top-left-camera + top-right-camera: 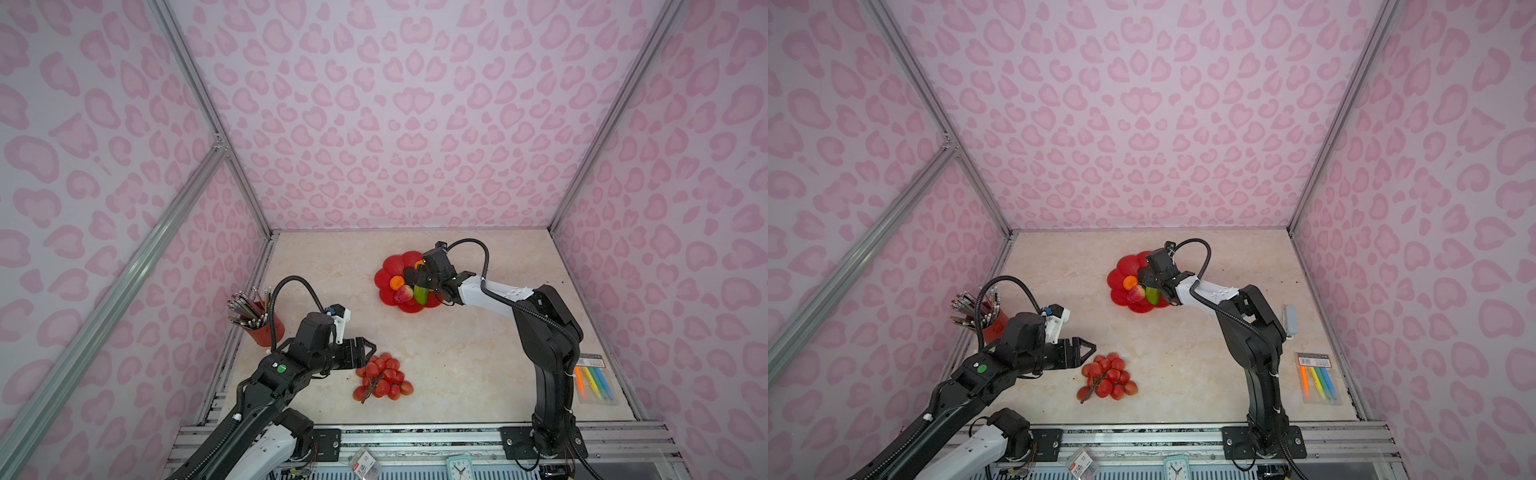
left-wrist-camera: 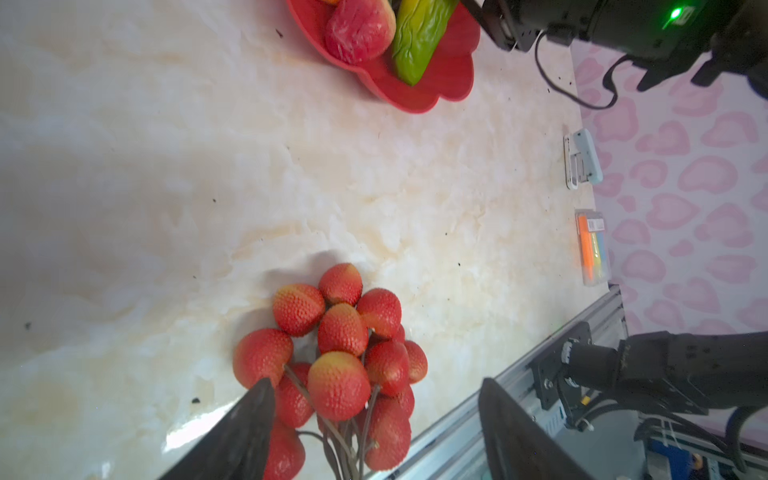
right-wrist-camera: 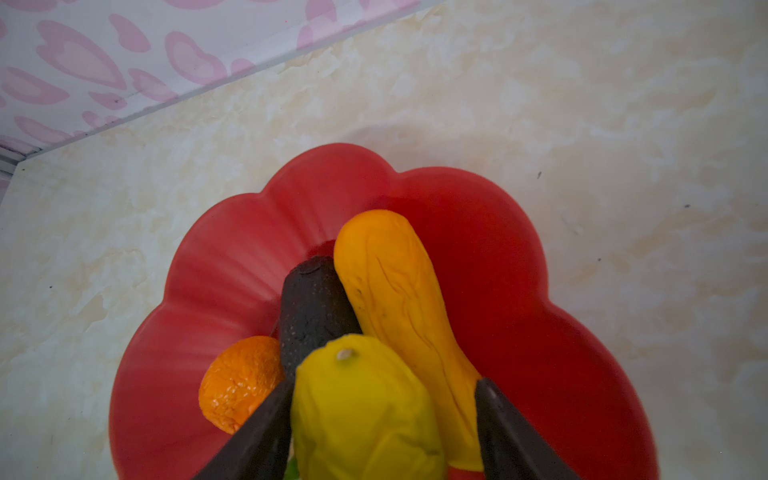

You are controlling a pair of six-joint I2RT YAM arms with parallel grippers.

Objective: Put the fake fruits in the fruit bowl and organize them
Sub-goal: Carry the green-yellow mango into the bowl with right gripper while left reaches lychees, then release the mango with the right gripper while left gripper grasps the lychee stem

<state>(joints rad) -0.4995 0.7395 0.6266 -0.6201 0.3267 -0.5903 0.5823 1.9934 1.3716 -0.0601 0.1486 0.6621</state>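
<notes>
Left gripper [image 2: 376, 382] gapes over lychee bunch [image 2: 340, 332]; right gripper [image 3: 384, 382] spread around green-yellow fruit [image 3: 361, 407]; highlighter label [image 1: 1313, 360] unreadable.

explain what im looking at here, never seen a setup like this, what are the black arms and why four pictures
These are two robot arms mounted at the near edge of a marble-look table. Two pictures look down from one overhead camera pair; the other two come from a camera on each arm's wrist. The red flower-shaped fruit bowl holds a peach, small orange, avocado, yellow-orange fruit and green-yellow fruit. The right end effector hangs over the bowl, open, fingers either side of the green-yellow fruit, which seems to rest there ungripped. The left end effector is open with the red lychee bunch below its fingers; the bunch lies on the table. A pencil cup and highlighter pack sit at the sides.
</notes>
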